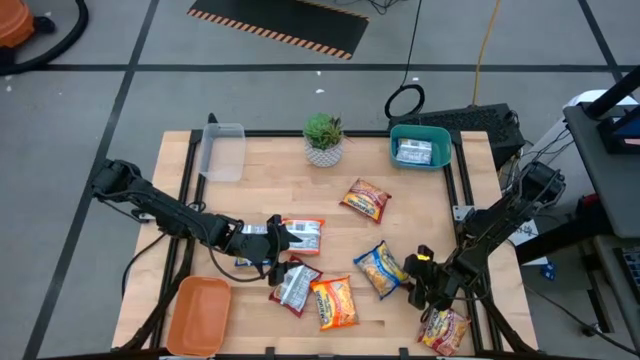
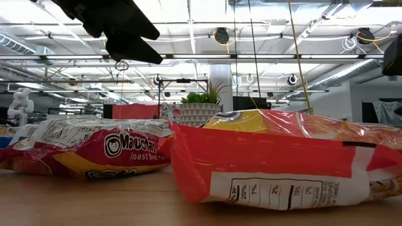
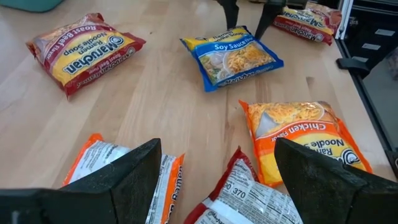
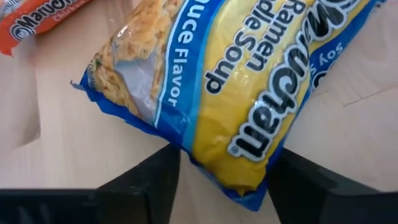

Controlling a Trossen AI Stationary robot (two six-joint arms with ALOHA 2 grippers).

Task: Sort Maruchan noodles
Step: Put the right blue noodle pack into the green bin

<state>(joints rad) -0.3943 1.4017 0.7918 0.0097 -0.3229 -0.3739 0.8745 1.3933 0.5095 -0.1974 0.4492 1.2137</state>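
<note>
The right gripper stands with fingers spread astride a corner of the blue soy sauce packet, whose far end runs out of the right wrist view. Left of that packet, the left gripper hangs wide open over three face-down packets, partly hidden behind its fingers.

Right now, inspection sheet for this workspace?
Surface: wooden table, black frame.
Job's things: blue soy sauce packet; roast beef packet; chicken packet; three label-up packets by the left gripper; one packet at the right front edge; packets in the teal tray.
Clutter: clear tray, orange tray, potted plant.
Grippers: left gripper open over the label-up packets; right gripper open, jaws astride the soy sauce packet's end.
Cables: yellow cable behind the table.
Surroundings: striped floor mat.
</note>
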